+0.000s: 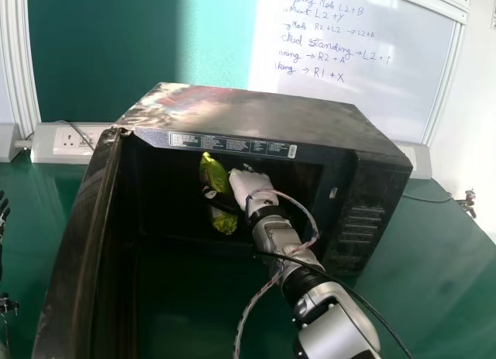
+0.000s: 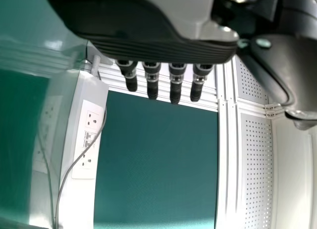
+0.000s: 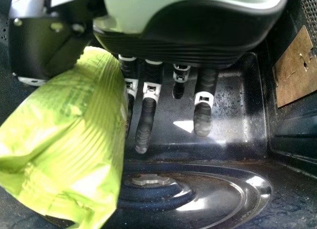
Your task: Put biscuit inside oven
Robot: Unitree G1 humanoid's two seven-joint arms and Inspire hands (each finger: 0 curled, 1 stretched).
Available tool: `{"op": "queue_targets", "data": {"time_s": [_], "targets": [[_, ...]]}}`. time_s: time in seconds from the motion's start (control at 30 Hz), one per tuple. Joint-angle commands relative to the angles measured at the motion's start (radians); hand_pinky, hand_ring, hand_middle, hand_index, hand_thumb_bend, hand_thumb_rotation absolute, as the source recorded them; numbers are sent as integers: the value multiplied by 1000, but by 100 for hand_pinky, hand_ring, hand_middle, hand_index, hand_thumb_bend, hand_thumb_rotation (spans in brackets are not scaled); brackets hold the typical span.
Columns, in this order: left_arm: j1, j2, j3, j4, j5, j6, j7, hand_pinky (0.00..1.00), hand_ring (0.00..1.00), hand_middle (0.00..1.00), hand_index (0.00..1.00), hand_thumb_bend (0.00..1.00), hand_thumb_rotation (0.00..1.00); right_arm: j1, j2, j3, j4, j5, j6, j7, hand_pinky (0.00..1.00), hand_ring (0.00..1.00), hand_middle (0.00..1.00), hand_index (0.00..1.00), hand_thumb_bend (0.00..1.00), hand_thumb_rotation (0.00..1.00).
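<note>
Inside the cavity of the black oven point(image 1: 271, 107), my right hand point(image 1: 252, 182) holds the green biscuit packet point(image 1: 224, 221), its dark thumb lying across the packet's middle. In the right wrist view the packet point(image 3: 74, 140) is pinched at the thumb side of my right hand point(image 3: 144, 122), above the oven floor; it partly covers the nearest finger, and the other fingers point out fairly straight. My left hand point(image 1: 4, 212) is at the far left edge, outside the oven; in the left wrist view my left hand point(image 2: 175, 83) has straight fingers.
The oven door point(image 1: 77, 250) stands open on the left. Inside lies a round raised turntable base point(image 3: 213, 189). Socket boxes point(image 1: 70, 142) and a whiteboard point(image 1: 364, 72) are behind the oven, on and above the green table point(image 1: 442, 250). Loose cables run along my right arm.
</note>
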Motion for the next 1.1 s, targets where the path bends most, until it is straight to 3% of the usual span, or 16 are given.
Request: {"op": "queue_targets", "data": {"time_s": [0.0, 0.17, 0.7, 1.07], "targets": [[42, -55, 5, 29, -15, 9, 2, 75, 78, 77, 82, 69, 73, -36, 1, -2, 1, 9, -4, -20, 14, 21, 47, 48, 53, 0], [43, -57, 5, 27, -13, -3, 5, 74, 78, 77, 82, 70, 73, -39, 5, -1, 2, 10, -2, -22, 11, 17, 47, 48, 53, 0], [57, -66, 9, 1, -23, 3, 3, 74, 78, 77, 81, 71, 72, -14, 5, 37, 10, -6, 2, 75, 20, 27, 47, 49, 53, 0], [69, -72, 9, -14, -21, 1, 10, 73, 77, 77, 81, 72, 73, 11, 7, 45, 15, 0, 7, 69, 17, 23, 47, 49, 53, 0]]}}
